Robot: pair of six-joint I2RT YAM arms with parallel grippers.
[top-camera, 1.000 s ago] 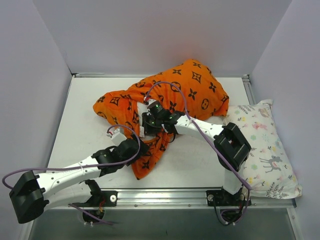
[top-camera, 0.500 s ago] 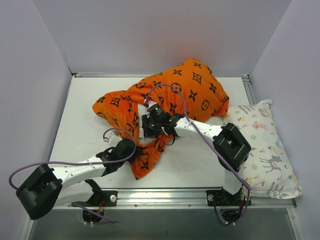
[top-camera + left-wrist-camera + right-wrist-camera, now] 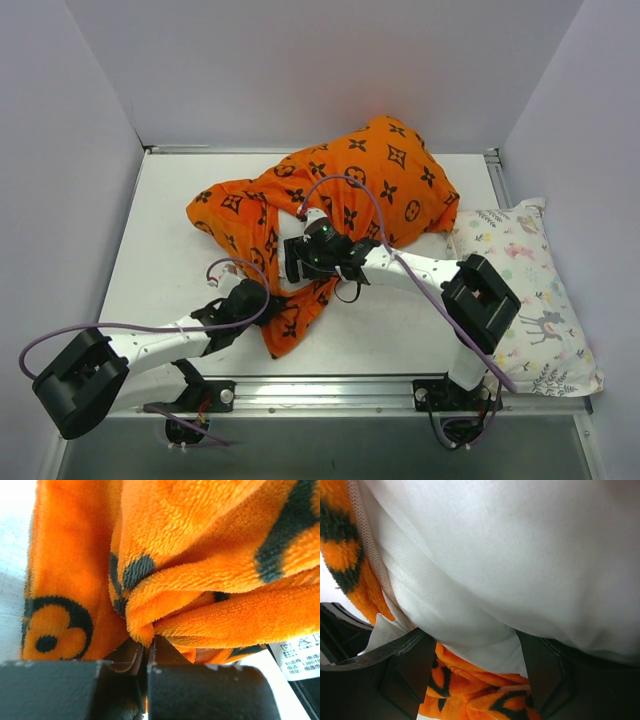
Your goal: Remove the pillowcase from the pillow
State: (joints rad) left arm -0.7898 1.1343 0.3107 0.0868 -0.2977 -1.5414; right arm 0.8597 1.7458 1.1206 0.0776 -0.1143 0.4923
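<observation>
Bench point(image 3: 160, 230): white top, walled on three sides, with both arm bases bolted at its near edge.
Pillowcase point(image 3: 380, 180): orange plush with black motifs. It lies bulging from the far right part of the bench down toward the middle, and a slack tail trails to the near edge, left of centre.
Pillow point(image 3: 520, 555): plain white cloth, seen in the right wrist view at the pillowcase's opening. Orange plush lies beside and beneath it. From above a strip of it shows at the opening.
Left gripper point(image 3: 146, 647): low over the bench near the near-left end of the tail, jaws pinched tight on a fold of the orange fabric.
Right gripper point(image 3: 470, 640): at the middle of the bench, over the pillowcase's opening. Its jaws are spread wide and white pillow cloth sags between them. Whether they press on it cannot be told.
Care label point(image 3: 300, 655): white with printed text, peeking out beneath the orange folds.
Animal-print pillow point(image 3: 525, 290): along the bench's right edge, just beside the pillowcase.
</observation>
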